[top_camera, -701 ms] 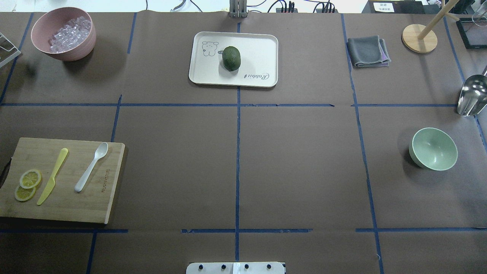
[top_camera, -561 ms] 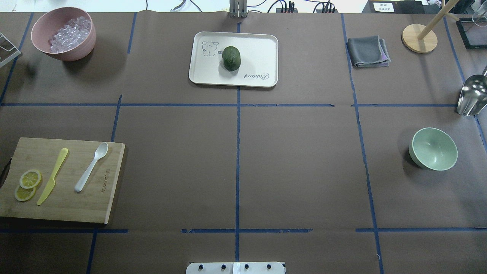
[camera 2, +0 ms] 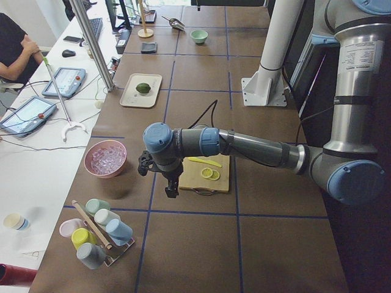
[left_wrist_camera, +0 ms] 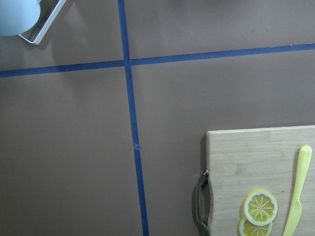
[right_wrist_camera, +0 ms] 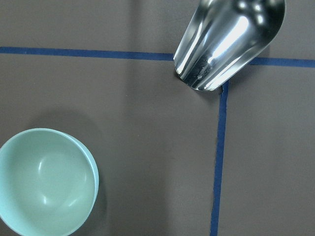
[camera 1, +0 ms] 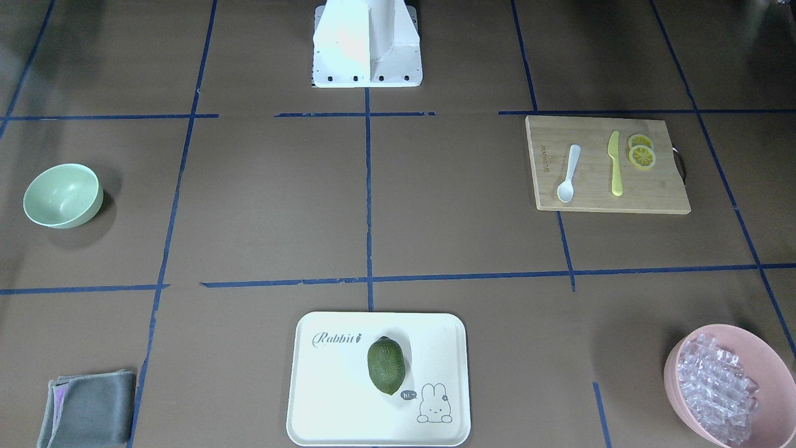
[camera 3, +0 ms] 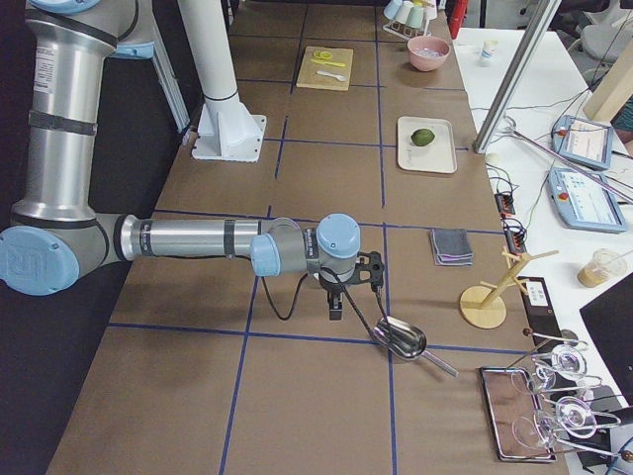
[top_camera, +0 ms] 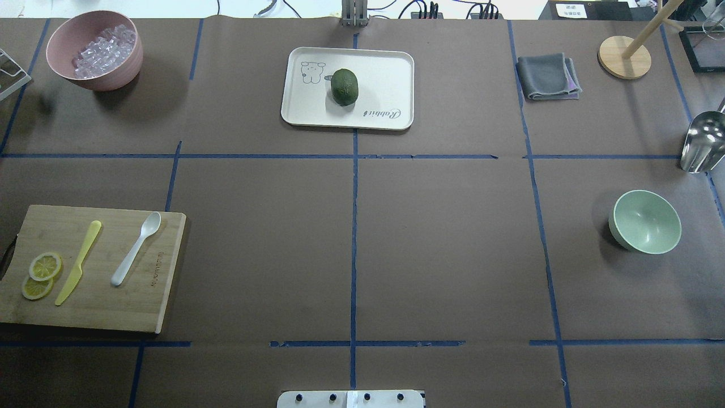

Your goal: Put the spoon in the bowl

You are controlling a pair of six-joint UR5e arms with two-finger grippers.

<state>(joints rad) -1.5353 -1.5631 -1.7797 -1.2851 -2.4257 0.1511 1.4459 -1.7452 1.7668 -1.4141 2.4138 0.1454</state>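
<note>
The white spoon lies on the wooden cutting board at the table's left, scoop pointing away from me; it also shows in the front view. The mint-green bowl stands empty at the far right and shows in the right wrist view. My left gripper hangs over the table beside the board's handle end. My right gripper hangs near the metal scoop. Both grippers show only in the side views, so I cannot tell whether they are open or shut.
A yellow-green knife and lemon slices share the board. A pink bowl with clear pieces is at the back left, a tray with an avocado at back centre, a grey cloth and a metal scoop at the right.
</note>
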